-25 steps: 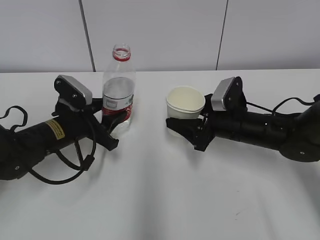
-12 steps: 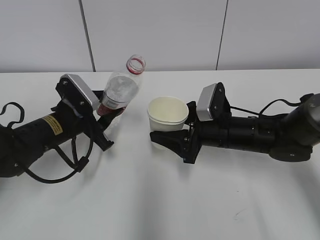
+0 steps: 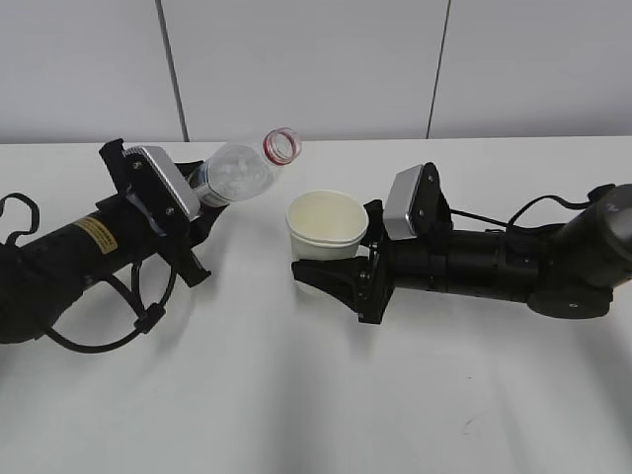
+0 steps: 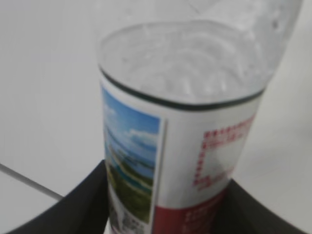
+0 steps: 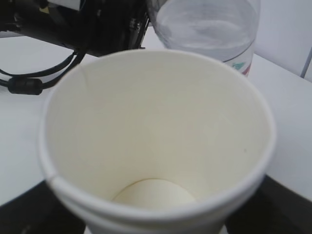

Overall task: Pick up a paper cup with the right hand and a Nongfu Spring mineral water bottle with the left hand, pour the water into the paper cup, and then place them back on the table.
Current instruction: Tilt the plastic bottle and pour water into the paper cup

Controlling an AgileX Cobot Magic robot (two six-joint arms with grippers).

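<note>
My left hand [image 3: 89,247], with the yellow sticker, holds the Nongfu Spring mineral water bottle [image 3: 237,170] tilted steeply to the right, open red-ringed mouth toward the cup. Its gripper [image 3: 202,212] is shut on the labelled body; in the left wrist view the bottle [image 4: 185,122] fills the frame between the black fingers [image 4: 73,209]. My right hand [image 3: 474,262] holds the paper cup [image 3: 326,225] upright, gripper [image 3: 336,269] shut on its lower wall. In the right wrist view the cup [image 5: 156,141] looks dry inside, the bottle [image 5: 207,27] just behind it. Whether water is in the bottle cannot be told.
The white table [image 3: 296,395] spreads all around both arms. A grey panelled wall [image 3: 316,69] rises behind the table's far edge. Black cables [image 3: 138,321] loop beside the left arm and trail behind the right arm [image 3: 533,207].
The left gripper has tipped the bottle from upright to steeply tilted right. The right gripper has carried the cup leftward, closer to the bottle's mouth.
</note>
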